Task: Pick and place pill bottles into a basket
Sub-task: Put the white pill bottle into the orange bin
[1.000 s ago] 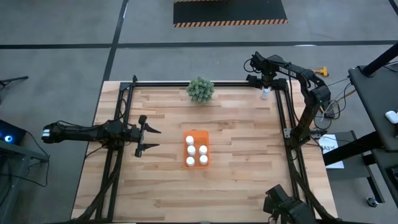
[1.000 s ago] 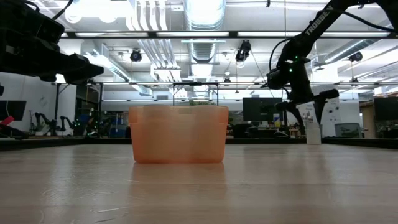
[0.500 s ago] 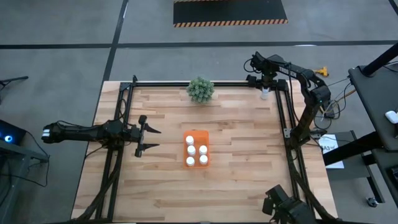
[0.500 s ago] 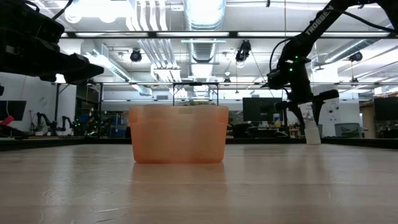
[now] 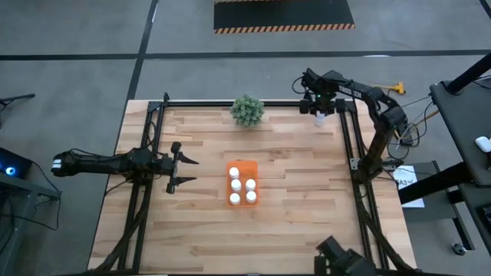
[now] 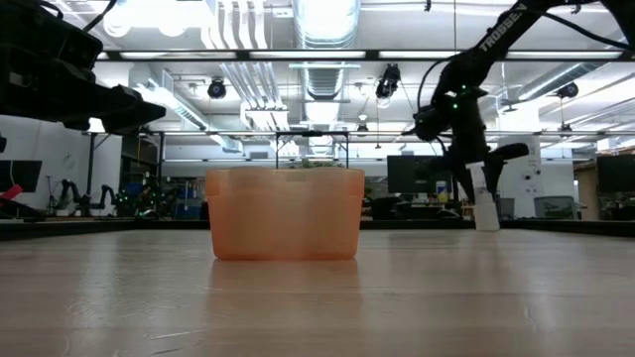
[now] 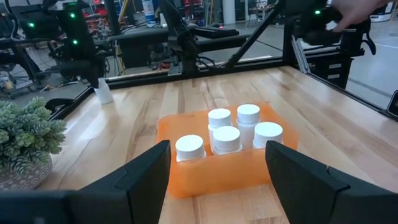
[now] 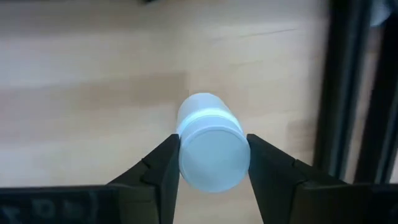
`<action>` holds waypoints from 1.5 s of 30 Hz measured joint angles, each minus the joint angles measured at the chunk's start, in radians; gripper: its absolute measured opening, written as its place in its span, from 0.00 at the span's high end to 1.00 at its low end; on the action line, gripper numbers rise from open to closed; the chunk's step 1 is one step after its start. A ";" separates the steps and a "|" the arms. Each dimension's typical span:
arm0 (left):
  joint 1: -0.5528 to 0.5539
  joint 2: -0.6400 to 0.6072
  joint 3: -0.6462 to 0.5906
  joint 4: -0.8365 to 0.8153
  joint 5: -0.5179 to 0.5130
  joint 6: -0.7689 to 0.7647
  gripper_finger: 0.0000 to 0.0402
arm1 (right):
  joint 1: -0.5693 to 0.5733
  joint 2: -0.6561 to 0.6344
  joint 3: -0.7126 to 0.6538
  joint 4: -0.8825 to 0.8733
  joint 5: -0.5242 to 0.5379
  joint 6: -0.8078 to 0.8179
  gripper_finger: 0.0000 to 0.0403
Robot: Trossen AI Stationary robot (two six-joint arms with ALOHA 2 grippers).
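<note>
The orange basket stands mid-table with several white pill bottles upright in it; it also shows in the left wrist view. One more white bottle is at the table's far right, between the fingers of my right gripper, which is shut on it. It also shows in the low view. My left gripper is open and empty, level above the table to the left of the basket, pointing at it. My right gripper pinches the bottle's capped top end between its two fingers, one on each side. The fingers come from above, pointing down. The bottle stands about upright below them; whether its base is on the table or just above it, I cannot tell.
A green bushy plant in a pot stands at the far edge, left of the bottle. Black frame rails run along the table's left, right and far sides. Bare wood lies between the bottle and the basket.
My right gripper has gone a little toward the table's left edge, along the far edge, with the bottle between its fingers. The bottle has moved left with it and stays about upright.
</note>
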 joint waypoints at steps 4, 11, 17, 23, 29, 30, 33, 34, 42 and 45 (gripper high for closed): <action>0.000 -0.001 0.000 0.000 0.000 0.000 0.39 | 0.084 -0.002 -0.001 0.000 -0.005 -0.022 0.64; 0.000 -0.001 0.000 0.000 0.000 0.000 0.39 | 0.271 -0.020 0.021 -0.013 -0.012 -0.015 0.64; 0.000 0.000 0.000 0.001 0.000 0.000 0.39 | 0.439 -0.034 0.065 -0.013 -0.011 0.047 0.64; 0.000 0.000 0.000 0.001 0.000 0.000 0.39 | 0.572 -0.034 0.135 -0.018 -0.052 0.110 0.64; 0.000 0.000 0.000 0.001 0.000 0.000 0.39 | 0.675 -0.033 0.264 -0.042 -0.064 0.172 0.64; 0.000 0.000 0.000 0.000 0.000 0.000 0.39 | 0.690 -0.033 0.288 -0.047 -0.068 0.180 0.64; 0.000 -0.001 0.000 0.001 0.000 0.000 0.39 | 0.736 -0.030 0.351 -0.048 -0.083 0.202 0.64; 0.000 0.000 0.000 0.001 0.000 0.000 0.39 | 0.752 -0.030 0.368 -0.048 -0.085 0.207 0.64; 0.000 0.000 0.000 0.001 0.000 0.000 0.39 | 0.865 -0.029 0.444 -0.048 -0.086 0.247 0.64; 0.000 -0.001 0.000 0.001 0.000 0.000 0.39 | 0.899 -0.029 0.450 -0.048 -0.086 0.274 0.64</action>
